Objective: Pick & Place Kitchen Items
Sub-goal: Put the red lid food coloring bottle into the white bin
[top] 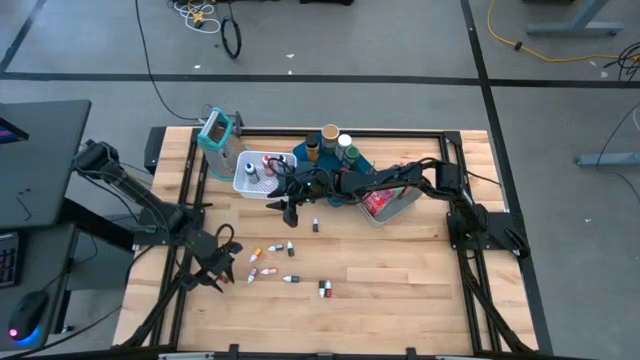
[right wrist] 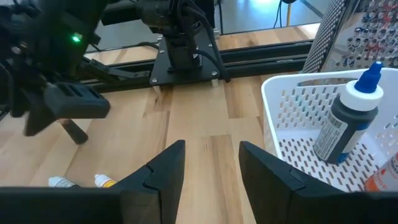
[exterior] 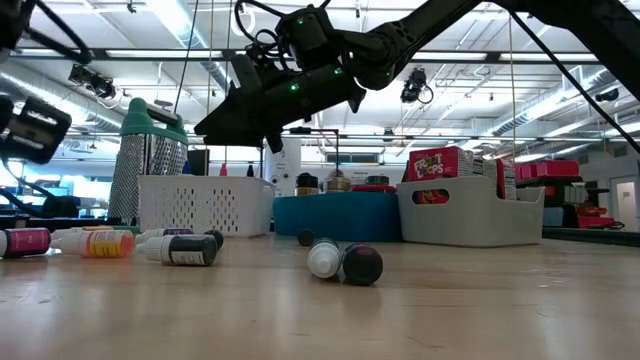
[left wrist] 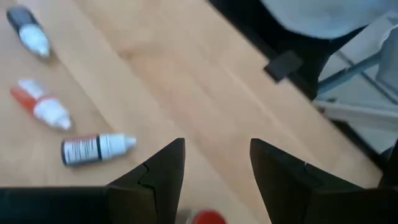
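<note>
Right now I'm between picks — right gripper (top: 291, 212) hovers empty, jaws parted, beside the white basket (top: 243, 185), left gripper (top: 216, 277) parted too; next, descend onto the small bottles (top: 272, 250) mid-table.

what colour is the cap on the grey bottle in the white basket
Blue, on the grey bottle in the white basket; right wrist view shows it best.

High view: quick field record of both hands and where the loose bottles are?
left hand: open, empty, low at the table's left front, beside the loose bottles
right hand: open, empty, above bare wood just in front of the white mesh basket
loose bottles: scattered lying on the wood, front centre-left
basket contents: bottles, one with blue tip, upright
blue tray: holds jars
</note>
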You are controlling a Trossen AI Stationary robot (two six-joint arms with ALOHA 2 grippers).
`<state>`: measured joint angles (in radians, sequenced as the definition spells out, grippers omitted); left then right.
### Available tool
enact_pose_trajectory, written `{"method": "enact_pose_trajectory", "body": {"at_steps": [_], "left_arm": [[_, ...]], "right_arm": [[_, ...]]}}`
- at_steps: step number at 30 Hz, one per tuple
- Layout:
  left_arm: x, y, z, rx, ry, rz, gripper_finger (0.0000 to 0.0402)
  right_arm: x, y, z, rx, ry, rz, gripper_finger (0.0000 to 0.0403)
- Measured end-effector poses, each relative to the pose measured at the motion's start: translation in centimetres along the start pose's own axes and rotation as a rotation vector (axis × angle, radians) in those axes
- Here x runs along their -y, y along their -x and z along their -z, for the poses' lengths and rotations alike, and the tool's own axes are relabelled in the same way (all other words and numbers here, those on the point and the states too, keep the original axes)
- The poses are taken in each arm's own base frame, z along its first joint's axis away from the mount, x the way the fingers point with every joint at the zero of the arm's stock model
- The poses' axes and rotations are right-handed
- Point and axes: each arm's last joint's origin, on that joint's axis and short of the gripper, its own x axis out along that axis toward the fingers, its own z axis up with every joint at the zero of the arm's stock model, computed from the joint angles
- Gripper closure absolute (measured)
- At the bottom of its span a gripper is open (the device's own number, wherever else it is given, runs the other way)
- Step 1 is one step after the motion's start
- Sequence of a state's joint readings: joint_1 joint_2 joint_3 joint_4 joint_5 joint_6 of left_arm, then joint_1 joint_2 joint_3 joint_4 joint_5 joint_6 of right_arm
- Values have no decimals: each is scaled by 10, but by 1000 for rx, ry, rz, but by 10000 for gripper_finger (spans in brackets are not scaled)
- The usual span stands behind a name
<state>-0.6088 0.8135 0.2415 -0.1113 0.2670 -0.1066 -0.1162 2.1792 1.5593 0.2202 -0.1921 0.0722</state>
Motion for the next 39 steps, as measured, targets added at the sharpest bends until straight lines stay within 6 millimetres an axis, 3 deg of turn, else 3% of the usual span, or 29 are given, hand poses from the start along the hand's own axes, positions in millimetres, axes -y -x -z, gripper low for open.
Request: {"method": "enact_pose_trajectory", "body": {"at_steps": [11, 20, 22, 29, 35, 39], "left_arm": [[-7, -7, 33, -95, -48, -63, 221], [-7, -7, 25, -17, -111, -77, 332], [-7, -7, 21, 20, -131, -110, 339], [-15, 2, -2, 129, -102, -506, 335], [-26, 20, -31, 192, -122, -907, 337], [-40, 33, -41, 191, -83, -1067, 337]], "right_arm": [[0, 0, -2, 18, 3, -1, 243], [0, 0, -2, 19, 7, -1, 243], [0, 0, -2, 19, 8, -1, 243], [3, 4, 1, -48, 22, 9, 243], [7, 42, -19, -193, -8, 41, 243], [6, 63, -18, -348, -28, 52, 243]]}}
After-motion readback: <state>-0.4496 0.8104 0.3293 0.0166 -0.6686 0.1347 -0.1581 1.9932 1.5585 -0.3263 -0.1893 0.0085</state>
